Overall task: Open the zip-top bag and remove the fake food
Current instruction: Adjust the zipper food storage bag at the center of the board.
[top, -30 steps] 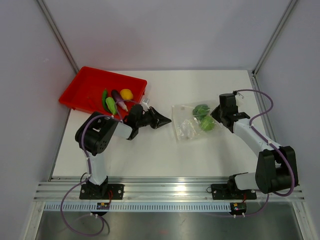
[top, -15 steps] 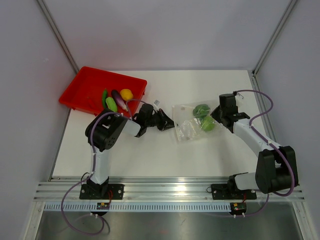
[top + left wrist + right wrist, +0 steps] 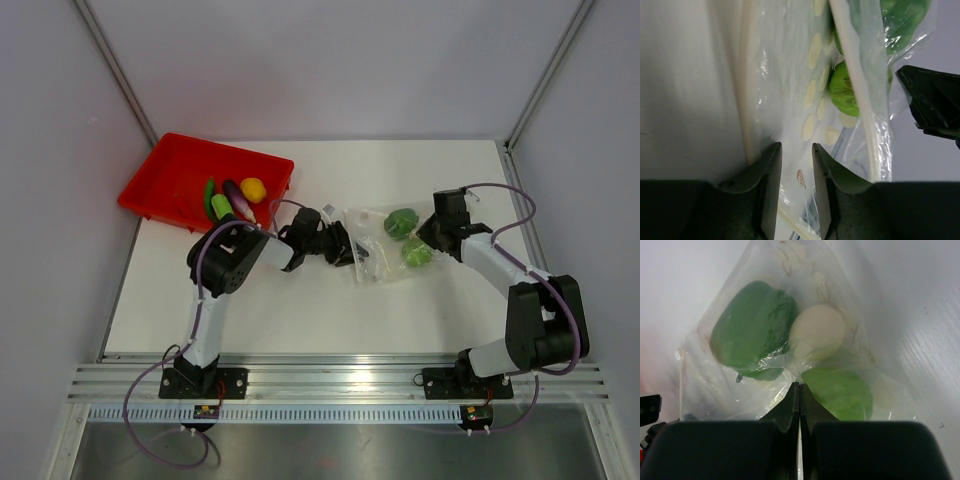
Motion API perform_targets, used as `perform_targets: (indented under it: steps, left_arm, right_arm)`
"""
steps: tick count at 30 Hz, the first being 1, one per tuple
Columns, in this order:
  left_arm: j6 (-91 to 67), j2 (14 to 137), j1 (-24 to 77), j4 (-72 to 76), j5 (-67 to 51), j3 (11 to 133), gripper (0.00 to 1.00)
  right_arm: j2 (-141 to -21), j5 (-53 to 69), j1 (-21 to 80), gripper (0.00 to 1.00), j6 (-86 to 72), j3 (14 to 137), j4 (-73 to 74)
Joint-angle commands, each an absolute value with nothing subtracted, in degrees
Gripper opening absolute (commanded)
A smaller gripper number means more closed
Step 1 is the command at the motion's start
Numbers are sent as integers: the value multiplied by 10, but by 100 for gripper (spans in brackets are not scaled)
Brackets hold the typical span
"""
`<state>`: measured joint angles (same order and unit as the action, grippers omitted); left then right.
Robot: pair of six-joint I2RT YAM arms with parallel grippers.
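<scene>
From above, the zip-top bag (image 3: pixel 378 262) is lying on the table (image 3: pixel 300 310) a little right of its middle. Two green pieces of the fake food (image 3: pixel 401 222) are showing through it. The left gripper (image 3: pixel 345 250) is meeting the bag's left edge and the right gripper (image 3: pixel 428 232) is sitting over its right part. More toy pieces are lying in the red tray (image 3: pixel 160 170) at the far-left corner.

In the left wrist view, the jaws are standing slightly apart with crinkled film showing in the gap — whether a layer is actually between them I cannot tell. The pale zip strip (image 3: pixel 855 65) is running away from the fingers, past a green piece (image 3: pixel 842 90).

In the right wrist view, the jaws are pressing fully together over the filled part of the bag and appear to be pinching the film. Beyond them a large green piece (image 3: pixel 752 330), a pale round piece (image 3: pixel 817 332) and another green piece (image 3: pixel 837 392) are crowding together.

The bag is looking thin, limp and slippery, and very light, so it is likely sliding rather than resisting. The best hold is probably one layer of the lip just beside the zip strip. The toys are looking rigid, rounded and prone to rolling.
</scene>
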<state>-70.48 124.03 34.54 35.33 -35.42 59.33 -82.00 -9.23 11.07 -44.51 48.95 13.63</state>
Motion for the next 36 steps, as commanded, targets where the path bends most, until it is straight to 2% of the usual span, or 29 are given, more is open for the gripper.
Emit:
perform_targets:
  steps: [1,14,18,23,25,30,36]
  left_arm:
    - [-693,1245,356,353,-373,623,35]
    - [-689,1245,365,362,-375,630,39]
    - [-688,1243,366,362,-374,631,39]
    - [-689,1235,366,361,-374,628,39]
    - [-689,1227,368,357,-373,625,39]
    - [-686,1219,373,349,-369,626,39]
    - [-687,1218,374,354,-372,626,40]
  right_arm:
    - [-829,-104,108,0,-457,507,148]
    - [-816,-159,108,1,-455,530,202]
    - [-809,-161,108,15,-454,539,224]
    - [-778,-170,108,50,-429,574,290]
    - [-759,-177,108,59,-431,570,298]
    - [-731,-189,109,59,-446,538,299]
    - [-779,-202,108,57,-452,537,301]
